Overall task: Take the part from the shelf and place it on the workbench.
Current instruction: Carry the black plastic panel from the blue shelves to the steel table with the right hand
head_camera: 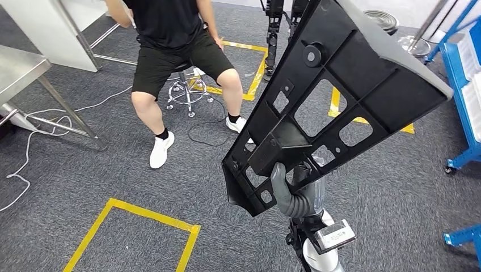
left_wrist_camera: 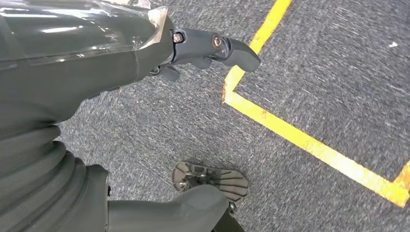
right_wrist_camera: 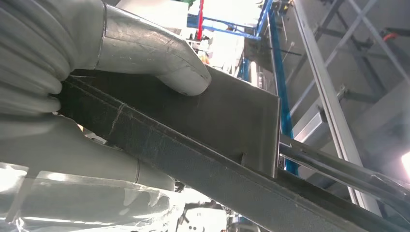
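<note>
In the head view a large black plastic part [head_camera: 340, 96], a flat ribbed panel with several cut-outs, is held up tilted in front of me. My right hand [head_camera: 292, 192] grips it at its lower edge, thumb up against a raised block. The right wrist view shows the thumb [right_wrist_camera: 159, 58] pressed on the part's dark face [right_wrist_camera: 232, 111], with the other fingers wrapped under its rim. In the left wrist view my left hand [left_wrist_camera: 96, 96] hangs over grey carpet with its fingers apart, holding nothing.
A person [head_camera: 170, 51] sits on a stool [head_camera: 184, 90] straight ahead. A metal table [head_camera: 22, 68] stands at the left and a blue shelf [head_camera: 462, 85] at the right. Yellow tape squares [head_camera: 136, 226] mark the carpet, and cables [head_camera: 34, 141] trail near the table legs.
</note>
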Motion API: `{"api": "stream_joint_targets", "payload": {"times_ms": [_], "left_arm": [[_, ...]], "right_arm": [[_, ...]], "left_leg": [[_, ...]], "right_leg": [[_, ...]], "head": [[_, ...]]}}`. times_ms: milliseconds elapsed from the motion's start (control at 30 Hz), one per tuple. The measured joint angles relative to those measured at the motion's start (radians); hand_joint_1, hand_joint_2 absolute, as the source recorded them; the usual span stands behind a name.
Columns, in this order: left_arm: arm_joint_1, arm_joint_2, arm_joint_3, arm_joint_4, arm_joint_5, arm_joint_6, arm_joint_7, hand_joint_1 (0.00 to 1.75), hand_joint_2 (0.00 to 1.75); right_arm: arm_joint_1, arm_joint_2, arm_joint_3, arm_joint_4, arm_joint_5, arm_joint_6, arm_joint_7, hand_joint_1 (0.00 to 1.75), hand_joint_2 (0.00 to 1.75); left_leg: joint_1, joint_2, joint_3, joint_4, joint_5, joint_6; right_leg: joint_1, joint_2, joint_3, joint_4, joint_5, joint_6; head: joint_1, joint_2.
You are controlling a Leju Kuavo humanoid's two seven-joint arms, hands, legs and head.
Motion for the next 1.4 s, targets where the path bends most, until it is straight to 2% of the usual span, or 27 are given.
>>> {"api": "stream_joint_targets", "payload": {"times_ms": [67,100,167,233,300,367,400,433,500,533,567,633,667,733,800,867,900,933,967,1033,1100,1167,1200,1267,1333,1367,1400], "left_arm": [[-0.005,0.000,0.000,0.000,0.001,0.004,0.001,0.00,1.75],[-0.007,0.000,0.001,0.000,0.001,0.006,0.001,0.00,1.75],[-0.006,0.000,0.001,0.000,0.000,0.007,0.002,0.00,1.75],[-0.005,-0.001,0.002,0.000,0.000,0.008,0.002,0.00,1.75],[-0.008,-0.002,0.002,0.000,0.000,0.007,0.001,0.00,1.75],[-0.010,-0.002,0.002,0.000,0.000,0.006,0.000,0.00,1.75],[-0.010,-0.003,0.003,0.000,0.000,0.005,-0.001,0.00,1.75],[-0.009,-0.004,0.003,0.000,0.000,0.005,-0.002,0.00,1.75],[-0.008,-0.007,0.005,0.000,0.000,0.004,-0.003,0.00,1.75],[-0.008,-0.007,0.006,0.000,0.000,0.005,-0.004,0.00,1.75],[-0.008,-0.007,0.007,0.000,0.000,0.005,-0.004,0.00,1.75],[-0.006,-0.006,0.009,0.000,0.000,0.005,-0.004,0.00,1.75],[-0.004,-0.006,0.010,0.000,0.000,0.005,-0.004,0.00,1.75],[-0.003,-0.005,0.011,0.000,-0.002,0.004,-0.006,0.00,1.75],[-0.005,-0.006,0.012,0.000,-0.004,0.000,-0.008,0.00,1.75],[-0.007,-0.005,0.012,0.000,-0.005,-0.005,-0.009,0.00,1.75],[-0.006,-0.006,0.012,0.000,-0.006,-0.007,-0.010,0.00,1.75],[-0.006,-0.006,0.012,0.000,-0.006,-0.009,-0.011,0.00,1.75],[-0.005,-0.006,0.012,0.000,-0.007,-0.011,-0.011,0.00,1.75],[-0.007,-0.004,0.012,0.000,-0.010,-0.012,-0.011,0.00,1.75],[-0.010,-0.003,0.012,0.000,-0.013,-0.013,-0.012,0.00,1.75],[-0.010,-0.003,0.011,0.000,-0.014,-0.013,-0.013,0.00,1.75],[-0.008,-0.003,0.011,0.000,-0.014,-0.013,-0.013,0.00,1.75],[-0.008,-0.004,0.011,0.000,-0.015,-0.013,-0.012,0.00,1.75],[-0.011,-0.005,0.011,0.000,-0.015,-0.013,-0.011,0.00,1.75],[-0.012,-0.005,0.011,0.000,-0.015,-0.013,-0.010,0.00,1.75],[-0.012,-0.005,0.011,0.000,-0.015,-0.014,-0.010,0.00,1.75]], "right_arm": [[-0.006,0.001,0.000,0.001,-0.003,0.000,0.000,1.75,1.75],[-0.008,0.001,0.000,0.001,-0.004,0.000,0.000,1.75,1.75],[-0.012,0.004,0.000,0.001,-0.005,0.001,0.001,1.75,1.75],[-0.016,0.006,0.000,0.001,-0.006,0.001,0.002,1.75,1.75],[-0.018,0.005,-0.001,0.002,-0.006,0.001,0.002,1.75,1.75],[-0.014,0.003,-0.004,0.003,-0.006,0.001,0.003,1.75,1.75],[-0.013,0.002,-0.005,0.004,-0.006,0.000,0.004,1.75,1.75],[-0.012,0.001,-0.005,0.004,-0.006,0.000,0.004,1.75,1.75],[-0.013,0.001,-0.005,0.004,-0.006,0.000,0.004,1.75,1.75],[-0.014,0.001,-0.005,0.005,-0.006,0.001,0.004,1.75,1.75],[-0.014,0.000,-0.005,0.005,-0.006,0.001,0.004,1.75,1.75],[-0.015,0.000,-0.006,0.005,-0.006,0.002,0.004,1.75,1.75],[-0.016,0.001,-0.005,0.005,-0.006,0.002,0.003,1.75,1.75],[-0.020,0.002,-0.005,0.005,-0.006,0.003,0.003,1.75,1.75],[-0.023,0.004,-0.005,0.005,-0.006,0.004,0.003,1.75,1.75],[-0.022,0.004,-0.005,0.005,-0.006,0.004,0.003,1.75,1.75],[-0.022,0.004,-0.005,0.006,-0.006,0.004,0.003,1.75,1.75],[-0.023,0.004,-0.005,0.006,-0.006,0.004,0.003,1.75,1.75],[-0.023,0.004,-0.005,0.006,-0.006,0.004,0.003,1.75,1.75],[-0.024,0.004,-0.004,0.006,-0.006,0.004,0.003,1.75,1.75],[-0.025,0.004,-0.004,0.006,-0.006,0.004,0.003,1.75,1.75],[-0.026,0.004,-0.004,0.005,-0.006,0.004,0.003,1.75,1.75],[-0.026,0.004,-0.003,0.005,-0.006,0.004,0.004,1.75,1.75],[-0.027,0.004,-0.002,0.005,-0.006,0.004,0.003,1.75,1.75],[-0.026,0.002,-0.003,0.006,-0.006,0.003,0.003,1.75,1.75],[-0.024,0.000,-0.003,0.007,-0.006,0.002,0.003,1.75,1.75],[-0.022,-0.002,-0.003,0.009,-0.006,0.001,0.004,1.75,1.75]], "left_leg": [[-0.011,0.031,0.044,-0.088,0.022,0.012],[-0.017,0.033,0.048,-0.098,0.017,0.016],[-0.017,0.008,0.053,-0.109,0.021,0.025],[-0.011,-0.015,0.068,-0.129,0.030,0.036],[-0.007,-0.038,0.076,-0.137,0.035,0.043],[-0.005,-0.066,0.076,-0.137,0.035,0.044],[-0.005,-0.080,0.076,-0.136,0.035,0.044],[-0.003,-0.095,0.078,-0.135,0.033,0.042],[0.001,-0.124,0.079,-0.128,0.028,0.033],[0.001,-0.137,0.078,-0.122,0.023,0.026],[0.001,-0.147,0.075,-0.117,0.020,0.020],[0.000,-0.160,0.069,-0.113,0.017,0.010],[0.002,-0.161,0.067,-0.113,0.016,0.007],[0.002,-0.120,0.052,-0.080,-0.005,0.000],[0.002,-0.060,0.000,0.029,-0.060,-0.009],[0.004,-0.038,-0.069,0.153,-0.104,-0.012],[0.005,-0.035,-0.086,0.176,-0.101,-0.012],[0.004,-0.034,-0.083,0.161,-0.081,-0.009],[0.003,-0.028,-0.059,0.108,-0.047,-0.004],[-0.006,0.012,0.010,-0.028,0.011,0.011],[-0.017,0.039,0.043,-0.095,0.025,0.021],[-0.022,0.019,0.045,-0.104,0.024,0.025],[-0.020,0.007,0.053,-0.115,0.028,0.029],[-0.012,-0.019,0.073,-0.138,0.039,0.038],[-0.008,-0.046,0.079,-0.146,0.044,0.044],[-0.007,-0.061,0.078,-0.145,0.044,0.045],[-0.007,-0.077,0.078,-0.145,0.043,0.044]], "right_leg": [[0.006,-0.018,0.004,0.000,-0.006,0.007],[0.008,-0.028,0.006,-0.002,-0.008,0.011],[0.009,-0.038,0.011,-0.002,-0.013,0.021],[0.009,-0.001,0.000,0.036,-0.035,0.024],[0.006,0.055,-0.054,0.149,-0.083,0.017],[0.002,0.074,-0.119,0.261,-0.118,0.018],[-0.001,0.076,-0.132,0.274,-0.115,0.025],[-0.004,0.078,-0.125,0.247,-0.095,0.036],[-0.014,0.096,-0.071,0.115,-0.030,0.059],[-0.018,0.107,-0.044,0.055,-0.004,0.062],[-0.020,0.115,-0.027,0.018,0.011,0.059],[-0.016,0.111,-0.019,0.005,0.016,0.043],[-0.017,0.104,-0.019,0.005,0.017,0.037],[-0.020,0.088,-0.015,0.003,0.017,0.025],[-0.017,0.069,-0.010,0.002,0.013,0.014],[-0.011,0.046,-0.007,0.002,0.008,0.007],[-0.009,0.035,-0.006,0.002,0.005,0.004],[-0.007,0.024,-0.003,0.002,0.003,0.002],[-0.005,0.013,0.001,0.002,0.000,0.001],[0.000,-0.006,0.009,0.001,-0.008,0.004],[0.005,-0.023,0.014,0.000,-0.014,0.010],[0.008,-0.042,0.021,-0.005,-0.018,0.018],[0.008,-0.040,0.024,-0.003,-0.022,0.022],[0.009,0.003,0.009,0.047,-0.049,0.023],[0.003,0.060,-0.052,0.169,-0.097,0.019],[0.000,0.072,-0.086,0.226,-0.114,0.020],[-0.003,0.076,-0.108,0.255,-0.116,0.026]], "head": [[0.001,0.000],[0.001,0.000],[0.002,0.000],[0.002,0.000],[0.005,0.000],[0.010,0.000],[0.010,0.000],[0.010,0.000],[0.010,0.000],[0.011,0.000],[0.011,0.000],[0.011,0.000],[0.011,0.000],[0.007,0.000],[0.003,0.000],[0.002,0.000],[0.002,0.000],[0.002,0.000],[0.002,0.000],[0.002,0.000],[0.003,0.000],[0.002,0.000],[0.003,0.000],[0.004,0.000],[0.007,0.000],[0.008,0.000],[0.008,0.000]]}}
